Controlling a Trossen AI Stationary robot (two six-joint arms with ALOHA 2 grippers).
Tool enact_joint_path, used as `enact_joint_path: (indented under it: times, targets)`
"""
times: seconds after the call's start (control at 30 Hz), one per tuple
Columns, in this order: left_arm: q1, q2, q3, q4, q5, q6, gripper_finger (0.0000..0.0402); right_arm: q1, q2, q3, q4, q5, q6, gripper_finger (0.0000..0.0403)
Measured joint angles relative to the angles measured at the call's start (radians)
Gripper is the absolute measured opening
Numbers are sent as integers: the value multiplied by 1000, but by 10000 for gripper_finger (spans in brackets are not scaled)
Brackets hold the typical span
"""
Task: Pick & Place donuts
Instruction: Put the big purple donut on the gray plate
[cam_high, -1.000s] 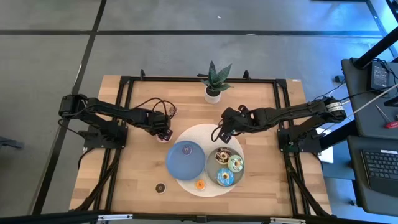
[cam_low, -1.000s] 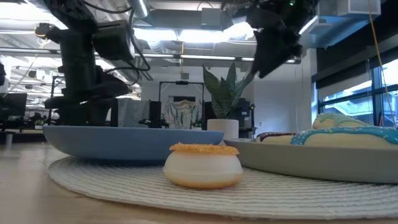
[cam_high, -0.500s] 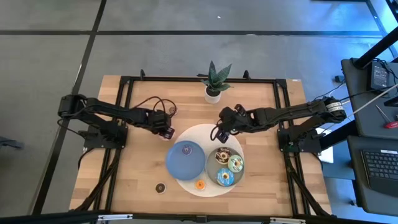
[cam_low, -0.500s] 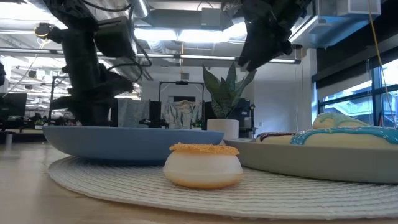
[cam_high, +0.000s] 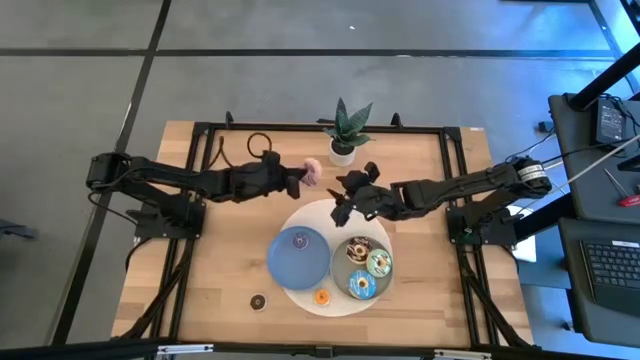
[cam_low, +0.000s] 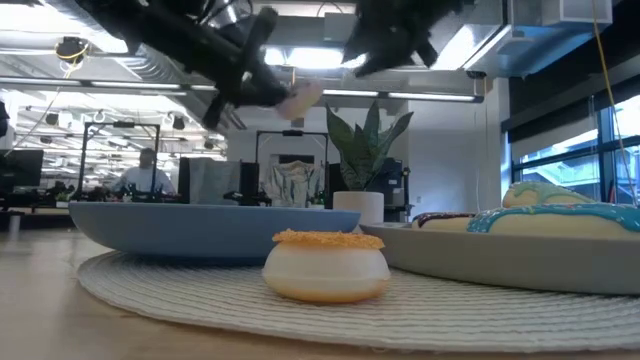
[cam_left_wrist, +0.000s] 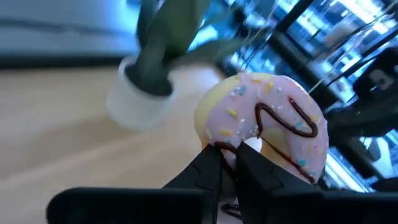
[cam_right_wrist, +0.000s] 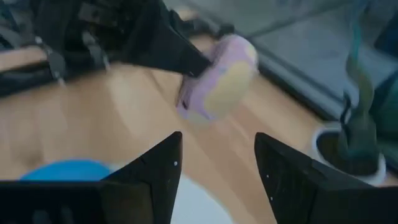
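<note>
Pink donut (cam_high: 311, 173) aloft near the worktop's far edge — pinched by the left end effector (cam_high: 299, 178); right end effector (cam_high: 343, 205) spread — no legible writing.

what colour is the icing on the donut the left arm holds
Pink, with sprinkles and a brown squiggle; the donut shows best in the left wrist view.

Wooden table (cam_high: 220, 260) centre frame on grey floor. Potted plant (cam_high: 343, 130), white pot, upper centre of the table. White round woven mat (cam_high: 300, 290) lower centre; blue plate (cam_high: 299, 254) on its left half, grey plate (cam_high: 338, 265) on its right, the two touching or just beside each other. Desk with laptop (cam_high: 612, 270) at the right edge. Low view: person (cam_low: 147, 172) seated far left in the background.
</note>
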Motion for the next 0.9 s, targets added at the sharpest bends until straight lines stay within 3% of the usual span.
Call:
enact_joint_path:
  times: [0.23, 0.63, 0.9]
  targets:
    - [-30, 1, 0, 195, -73, 154, 26, 3, 36, -1, 183, 65, -80, 202]
    - [-59, 1, 0, 237, -63, 256, 27, -36, 61, -2, 319, 34, -76, 198]
    - [-61, 1, 0, 237, -58, 280, 32, -39, 61, -2, 322, 9, -55, 111]
